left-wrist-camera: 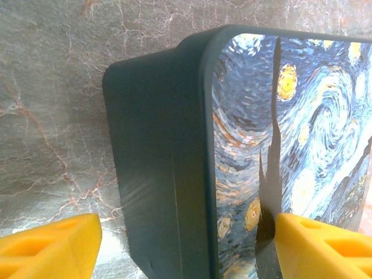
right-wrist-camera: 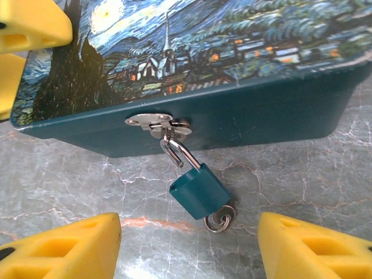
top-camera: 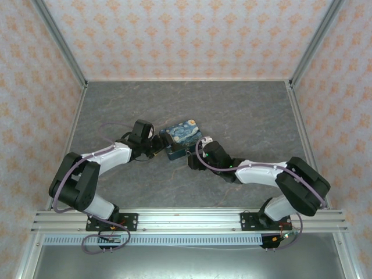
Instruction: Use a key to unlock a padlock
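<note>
Right wrist view first. Container and contents? (clerk)

One rectangular tin [right-wrist-camera: 232, 58], dark teal walls, rounded corners, swirled blue-and-yellow print on the lid. The lid is down, so I cannot tell what is in it. It lies about mid-table [right-wrist-camera: 70, 186], on grey veined stone-look surface. (arm)

Fastening? (clerk)

One silver hasp [right-wrist-camera: 158, 123] on the wall facing my right gripper [right-wrist-camera: 189, 244]. One padlock [right-wrist-camera: 199, 193], a small teal block with a thin steel shackle through the hasp, leaning with its body on the table. One silver key [right-wrist-camera: 221, 218] with its ring at the lock's lower end. (arm)

Your grippers? (clerk)

The right one is partly open and holds nothing. The padlock lies just ahead, between the lines of its yellow fingers [right-wrist-camera: 64, 247] and apart from both. My left gripper [left-wrist-camera: 186, 250] is wide, straddling the tin's far corner, one finger over the lid, the other beside the wall with a gap. (arm)
</note>
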Available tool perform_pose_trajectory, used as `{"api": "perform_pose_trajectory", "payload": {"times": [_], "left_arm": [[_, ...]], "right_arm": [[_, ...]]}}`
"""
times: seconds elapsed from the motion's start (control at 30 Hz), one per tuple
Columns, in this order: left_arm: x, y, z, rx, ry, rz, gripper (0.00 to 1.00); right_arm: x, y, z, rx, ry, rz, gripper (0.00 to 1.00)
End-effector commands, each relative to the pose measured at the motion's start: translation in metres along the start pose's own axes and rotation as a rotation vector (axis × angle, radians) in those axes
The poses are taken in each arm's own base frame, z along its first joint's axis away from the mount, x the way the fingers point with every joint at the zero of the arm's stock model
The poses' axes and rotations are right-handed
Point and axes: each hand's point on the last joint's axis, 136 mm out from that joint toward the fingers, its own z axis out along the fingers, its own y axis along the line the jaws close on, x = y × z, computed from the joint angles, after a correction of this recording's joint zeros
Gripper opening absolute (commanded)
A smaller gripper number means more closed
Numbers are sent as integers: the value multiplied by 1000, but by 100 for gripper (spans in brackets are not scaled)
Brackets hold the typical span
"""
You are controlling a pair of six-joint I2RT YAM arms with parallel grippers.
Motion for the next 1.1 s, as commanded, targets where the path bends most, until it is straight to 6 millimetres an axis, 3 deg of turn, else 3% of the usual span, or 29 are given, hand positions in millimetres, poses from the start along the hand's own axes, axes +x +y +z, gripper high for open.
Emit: {"api": "perform_pose_trajectory", "payload": {"times": [0.0,0.6,1.07], "left_arm": [[19,38,2,-143,45,-32,77],[19,38,7,-144,53,-45,77],[20,39,9,-149,58,-48,77]], "right_arm": [[-3,-7,5,97,9,-68,63],[15,5,36,189,115,-196,52],[17,2,30,203,126,-199,33]]}}
